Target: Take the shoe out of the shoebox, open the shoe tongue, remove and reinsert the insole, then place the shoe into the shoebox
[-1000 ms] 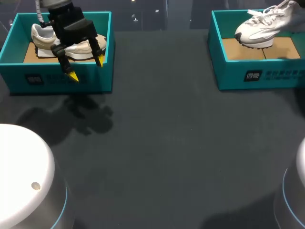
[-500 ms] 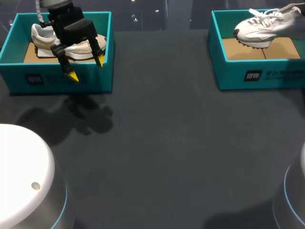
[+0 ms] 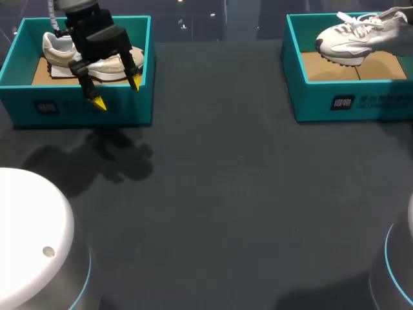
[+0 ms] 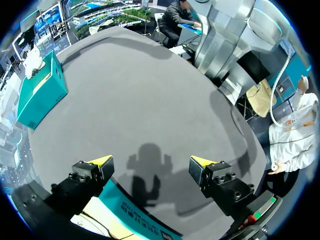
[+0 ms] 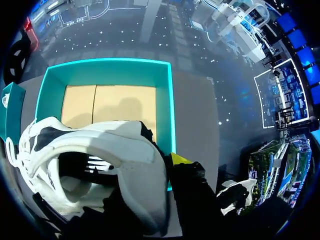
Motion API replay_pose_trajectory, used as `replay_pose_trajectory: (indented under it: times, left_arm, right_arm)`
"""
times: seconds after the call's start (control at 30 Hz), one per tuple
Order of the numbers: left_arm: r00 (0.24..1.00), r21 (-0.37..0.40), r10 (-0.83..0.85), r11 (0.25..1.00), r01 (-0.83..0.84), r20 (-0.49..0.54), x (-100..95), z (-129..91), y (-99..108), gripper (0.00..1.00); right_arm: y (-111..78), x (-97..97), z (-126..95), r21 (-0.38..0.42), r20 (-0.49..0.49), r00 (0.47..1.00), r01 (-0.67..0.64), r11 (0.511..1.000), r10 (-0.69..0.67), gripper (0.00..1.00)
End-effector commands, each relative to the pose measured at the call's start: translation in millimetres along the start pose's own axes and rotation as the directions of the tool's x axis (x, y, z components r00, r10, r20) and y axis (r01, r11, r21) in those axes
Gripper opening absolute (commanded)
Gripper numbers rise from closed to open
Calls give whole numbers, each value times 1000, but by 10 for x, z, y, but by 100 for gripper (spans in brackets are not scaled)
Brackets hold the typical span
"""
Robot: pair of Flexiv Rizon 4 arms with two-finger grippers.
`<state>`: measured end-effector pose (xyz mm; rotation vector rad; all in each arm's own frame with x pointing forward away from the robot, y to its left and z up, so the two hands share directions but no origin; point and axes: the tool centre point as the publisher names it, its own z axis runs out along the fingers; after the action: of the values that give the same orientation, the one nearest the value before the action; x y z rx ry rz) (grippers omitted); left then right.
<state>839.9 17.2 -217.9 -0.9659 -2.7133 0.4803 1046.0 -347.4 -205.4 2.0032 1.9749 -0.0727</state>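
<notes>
Dark tabletop [image 3: 226, 194] is filling most of the head view. At upper left the left box [image 3: 84, 111] is holding a beige shoe [image 3: 58, 51]. My left claw [image 3: 117, 93] is hanging over that box's front wall with its fingers spread apart, gripping nothing. At upper right the white shoe [image 3: 345, 42] is hanging above the cardboard floor of the right box [image 3: 322, 103], toe pointing left, heel running toward the frame's right edge. From the right wrist, my right claw [image 5: 167, 167] is clamping the white shoe's heel wall. One yellow tip is showing outside it, the other is hidden inside, and the right box is lying open ahead.
</notes>
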Motion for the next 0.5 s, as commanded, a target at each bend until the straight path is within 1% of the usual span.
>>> replay_pose_trajectory:
  times: [0.03,0.07,0.2,0.5]
  left_arm:
    - [1000,-2,1,1000,-1,2,14,-2,-1,100]
    - [1000,-2,1,1000,-1,2,14,-2,-1,100]
    - [1000,-2,1,1000,-1,2,14,-2,-1,100]
    - [1000,-2,1,1000,-1,2,14,-2,-1,100]
  right_arm:
    - [-20,-7,167,-6,8,999,-45,999,45,0]
    - [-32,-11,190,-14,-10,998,-57,998,57,0]
    - [-67,-13,278,-18,-8,997,-78,997,77,0]
    - [-155,-43,412,-32,33,995,-91,995,92,0]
